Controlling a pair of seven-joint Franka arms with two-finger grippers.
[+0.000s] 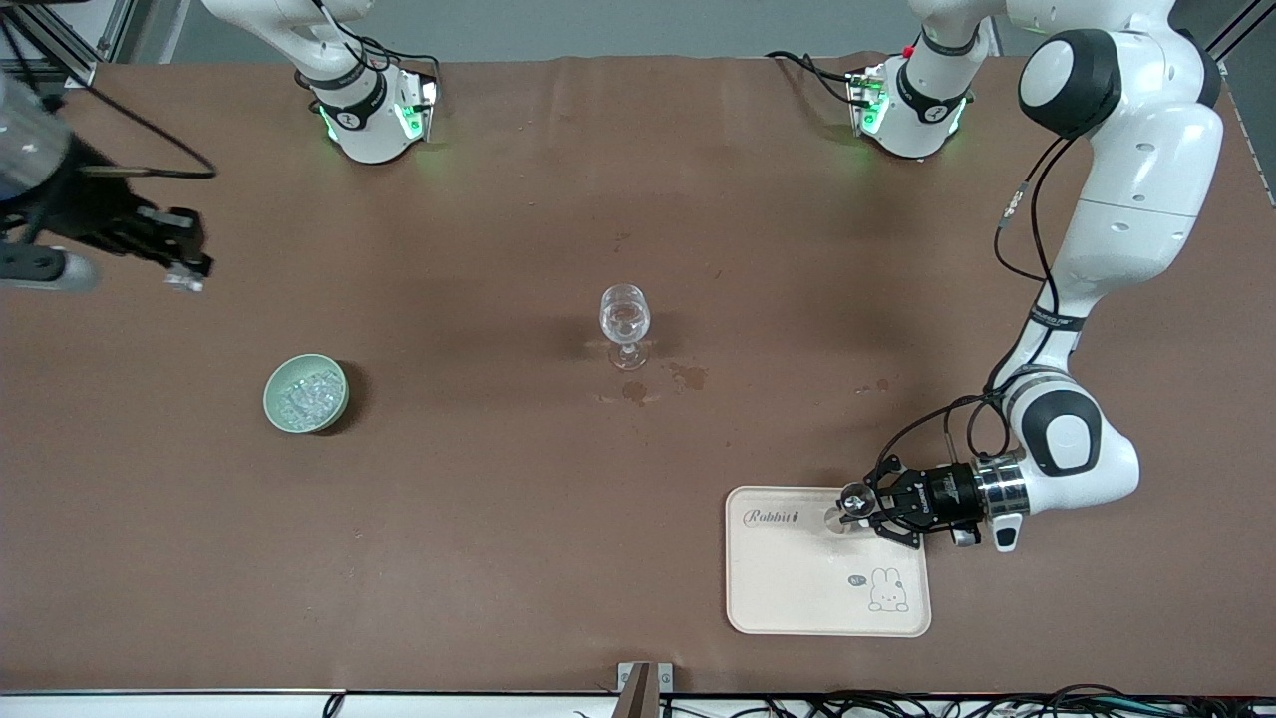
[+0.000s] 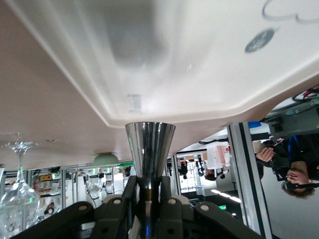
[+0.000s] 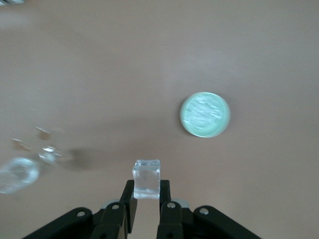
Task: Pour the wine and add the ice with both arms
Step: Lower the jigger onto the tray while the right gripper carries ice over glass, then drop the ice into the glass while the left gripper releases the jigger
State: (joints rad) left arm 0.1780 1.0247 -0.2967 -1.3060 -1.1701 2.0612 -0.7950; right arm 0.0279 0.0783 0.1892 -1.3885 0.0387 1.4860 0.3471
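The tray [image 1: 797, 588] lies nearest the camera, toward my left arm's end. My left gripper [image 1: 849, 514] hangs low over its edge, fingers clamped on a small steel cup [image 2: 149, 149]; whether the cup touches the tray I cannot tell. My right gripper [image 3: 145, 196] is up over the table's right-arm end, pinching one ice cube [image 3: 146, 178]. The remaining ice [image 1: 309, 392] sits in the green bowl [image 1: 279, 414]. The glass [image 1: 625, 324] stands mid-table.

The left pincer [image 2: 148, 196] grips a shiny steel cone-shaped cup [image 2: 149, 155] by its narrow stem, beside a cream plastic tray [image 2: 209, 64] on the brown worktop [image 2: 35, 109].
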